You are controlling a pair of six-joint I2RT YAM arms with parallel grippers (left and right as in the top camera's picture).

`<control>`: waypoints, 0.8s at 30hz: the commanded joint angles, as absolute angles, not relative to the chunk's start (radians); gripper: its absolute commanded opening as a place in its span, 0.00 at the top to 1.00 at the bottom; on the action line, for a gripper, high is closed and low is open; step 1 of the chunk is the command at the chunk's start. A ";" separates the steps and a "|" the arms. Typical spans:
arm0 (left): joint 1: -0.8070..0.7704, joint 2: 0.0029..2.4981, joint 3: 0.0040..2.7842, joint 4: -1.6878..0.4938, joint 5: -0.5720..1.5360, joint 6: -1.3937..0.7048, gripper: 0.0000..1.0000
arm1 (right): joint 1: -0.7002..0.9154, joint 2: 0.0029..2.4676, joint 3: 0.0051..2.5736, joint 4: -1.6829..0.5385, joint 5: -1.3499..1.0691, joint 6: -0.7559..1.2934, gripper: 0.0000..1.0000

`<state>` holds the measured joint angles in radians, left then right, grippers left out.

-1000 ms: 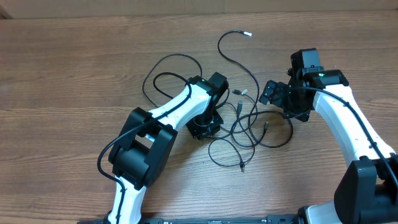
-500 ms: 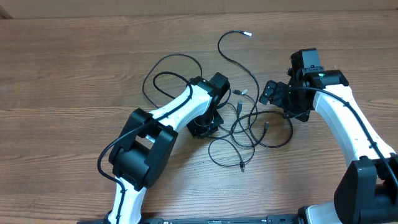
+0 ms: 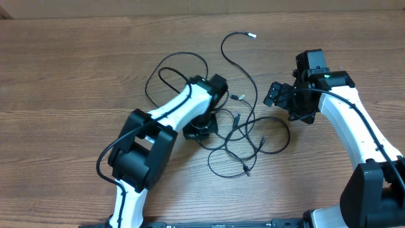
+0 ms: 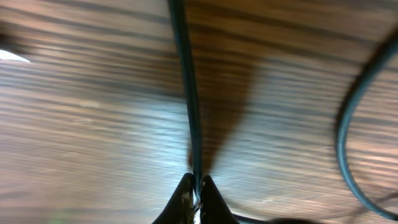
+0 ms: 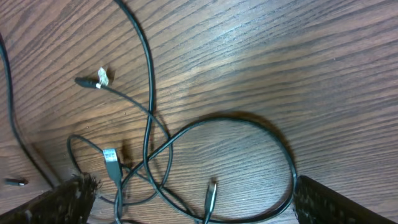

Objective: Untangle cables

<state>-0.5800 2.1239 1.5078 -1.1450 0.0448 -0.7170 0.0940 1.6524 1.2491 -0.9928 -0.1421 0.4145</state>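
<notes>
- Nearest my side of the bench, I noted a slack loop of the cables ending in a small plug. It lay flat and free, apart from both arms.
- The left fingers were pressed together on a single strand, pinching it close over the bench. The left wrist view was blurred, so I could not judge how deep the bite was.
- Just beyond, the cords crossed in a knot. In the right wrist view a flat plug and a thinner plug lay beside it, the thinner one inside a wide loop.
- The right fingers were spread wide and held nothing, hovering over that wide loop.
- Farthest out, one strand ran clear to a silver-tipped end, and two further loops lay beyond the left arm.
- Handling assessment: I judged the cords light, limp and smooth-jacketed. They would likely drag their neighbours along rather than hold shape, and a plug could snag at a crossing.
- Recommended hold: on bare cord just behind a plug, or on the clear far strand. I would avoid any crossing, where two cords could be pinched together.
</notes>
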 commanded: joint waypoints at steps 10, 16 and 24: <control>-0.462 2.022 1.811 -1.289 -0.156 -0.508 0.96 | 0.096 1.647 1.247 -0.988 -0.144 0.411 0.00; -0.431 1.977 1.870 -1.312 -0.182 -0.490 0.96 | 0.096 1.647 1.247 -0.988 -0.144 0.411 0.00; -0.397 1.973 1.874 -1.353 -0.377 -0.502 0.96 | 0.096 1.647 1.247 -0.988 -0.144 0.411 0.00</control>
<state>-0.4160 1.9987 1.8534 -1.3479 -0.2626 -0.5125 0.0940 1.6524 1.2491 -0.9916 -0.1421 0.4145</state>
